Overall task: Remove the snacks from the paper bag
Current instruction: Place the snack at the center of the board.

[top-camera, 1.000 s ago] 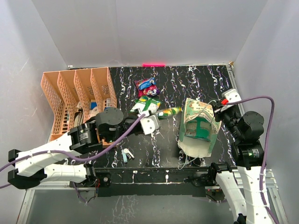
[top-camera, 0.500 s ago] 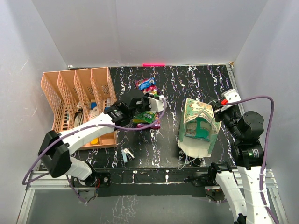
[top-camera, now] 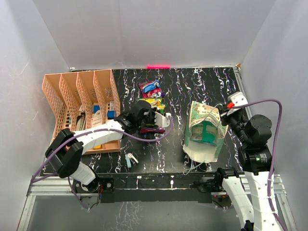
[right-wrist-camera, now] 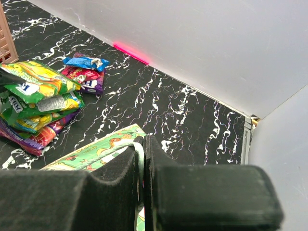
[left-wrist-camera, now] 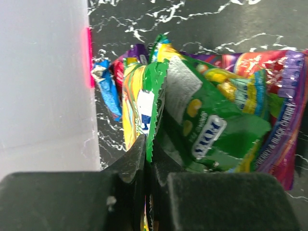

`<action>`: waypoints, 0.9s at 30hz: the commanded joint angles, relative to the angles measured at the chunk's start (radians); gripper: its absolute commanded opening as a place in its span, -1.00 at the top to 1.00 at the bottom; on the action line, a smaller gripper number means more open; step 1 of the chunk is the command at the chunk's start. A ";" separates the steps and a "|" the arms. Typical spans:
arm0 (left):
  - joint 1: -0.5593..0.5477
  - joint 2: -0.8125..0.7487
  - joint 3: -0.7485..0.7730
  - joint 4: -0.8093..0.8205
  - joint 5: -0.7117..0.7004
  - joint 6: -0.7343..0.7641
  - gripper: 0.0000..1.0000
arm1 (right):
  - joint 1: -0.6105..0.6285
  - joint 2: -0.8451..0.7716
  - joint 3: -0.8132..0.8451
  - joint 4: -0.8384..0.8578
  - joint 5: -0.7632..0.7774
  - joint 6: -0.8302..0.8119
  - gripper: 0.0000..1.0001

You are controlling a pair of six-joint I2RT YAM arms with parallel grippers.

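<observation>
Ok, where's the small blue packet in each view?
Top external: blue packet far centre, just below the pink strip.
Left wrist: blue packet upper left of centre, beside the pink strip.
Right wrist: blue packet upper left, left of the pink strip.
Shared landmark: the pink strip along the back wall.

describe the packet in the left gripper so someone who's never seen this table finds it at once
Right of the orange slotted tray, mid-table, lies a heap of snacks. The left gripper pinches the edge of its topmost packet: yellow and green with a white-and-blue logo, riding above another green packet and the purple ones beneath.
</observation>
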 commanded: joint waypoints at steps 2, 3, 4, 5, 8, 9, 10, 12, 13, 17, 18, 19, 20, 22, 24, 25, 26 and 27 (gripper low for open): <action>0.005 -0.070 -0.075 0.030 0.105 -0.035 1.00 | 0.004 -0.017 0.023 0.035 -0.010 0.003 0.85; 0.005 -0.074 -0.082 0.036 0.108 -0.046 1.00 | 0.003 -0.017 0.024 0.034 -0.013 0.004 0.85; 0.005 -0.069 -0.078 0.018 0.112 -0.062 1.00 | 0.004 -0.017 0.025 0.034 -0.014 0.004 0.85; 0.005 -0.068 -0.074 -0.010 0.115 -0.074 1.00 | 0.003 -0.017 0.027 0.034 -0.013 0.005 0.85; 0.006 -0.070 -0.103 0.012 0.125 -0.084 1.00 | 0.003 -0.019 0.030 0.033 -0.014 0.009 0.85; 0.007 -0.063 -0.107 0.013 0.127 -0.083 1.00 | 0.004 -0.020 0.031 0.034 -0.015 0.010 0.86; 0.007 -0.053 -0.107 0.014 0.121 -0.082 1.00 | 0.003 -0.020 0.031 0.033 -0.017 0.011 0.85; 0.006 -0.029 -0.110 0.027 0.108 -0.086 0.97 | 0.003 -0.019 0.032 0.033 -0.021 0.013 0.85; 0.008 -0.022 -0.112 0.034 0.110 -0.088 0.95 | 0.003 -0.018 0.032 0.033 -0.022 0.014 0.85; 0.011 -0.016 -0.117 0.035 0.121 -0.101 0.86 | 0.003 -0.024 0.032 0.027 -0.019 0.014 0.85; 0.011 -0.022 -0.119 0.036 0.127 -0.108 0.78 | 0.003 -0.024 0.032 0.026 -0.017 0.012 0.85; 0.011 -0.032 -0.120 0.038 0.128 -0.116 0.68 | 0.004 -0.025 0.032 0.026 -0.018 0.013 0.85; 0.012 -0.038 -0.117 0.034 0.128 -0.125 0.63 | 0.003 -0.025 0.032 0.026 -0.018 0.012 0.85; 0.012 -0.054 -0.103 0.012 0.128 -0.146 0.57 | 0.004 -0.022 0.032 0.028 -0.023 0.012 0.85; 0.011 -0.085 -0.089 -0.015 0.137 -0.174 0.44 | 0.004 -0.017 0.034 0.031 -0.031 0.013 0.85; 0.010 -0.106 -0.085 -0.026 0.141 -0.191 0.38 | 0.003 -0.016 0.035 0.030 -0.034 0.013 0.85; 0.011 -0.132 -0.083 -0.036 0.147 -0.208 0.32 | 0.003 -0.013 0.035 0.032 -0.036 0.012 0.85; 0.011 -0.156 -0.080 -0.056 0.158 -0.225 0.26 | 0.003 -0.012 0.035 0.033 -0.038 0.012 0.85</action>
